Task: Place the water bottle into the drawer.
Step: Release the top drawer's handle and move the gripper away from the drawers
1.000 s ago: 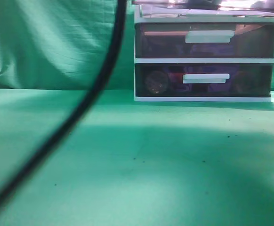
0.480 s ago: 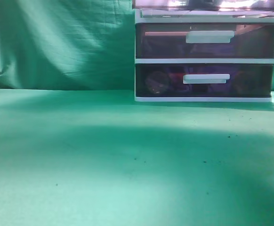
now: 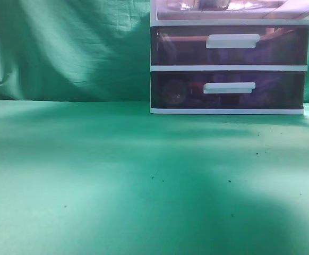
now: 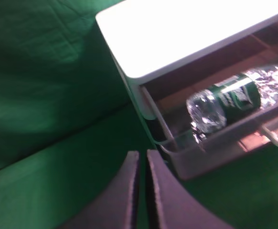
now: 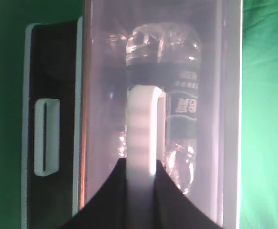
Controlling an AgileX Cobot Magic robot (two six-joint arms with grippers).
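Your exterior view is clear across its left half now: the black cable that slashed down the left a second ago had already gone half a second back, and only the green cloth (image 3: 91,175) shows there. At upper right the white-framed cabinet (image 3: 229,68) has nudged a touch left and up compared with the earlier frames, its two lower drawers (image 3: 229,87) shut, and the open drawer (image 3: 223,6) glowing pale at the very top edge.

On your left wrist view, the left gripper (image 4: 142,191) sits at bottom centre with its fingers nearly together, just a thin slit between them, nothing held, hanging over the cloth beside the cabinet. To the right the drawer (image 4: 225,138) stands pulled out, and the water bottle (image 4: 234,100) lies on its side inside it, green label in the middle.

On your right wrist view, the right gripper (image 5: 141,191) at bottom centre is clamped on the drawer's white bar handle (image 5: 141,129), one finger on either side. Just right of the handle, the water bottle (image 5: 177,95) shows through the see-through drawer wall (image 5: 105,95).
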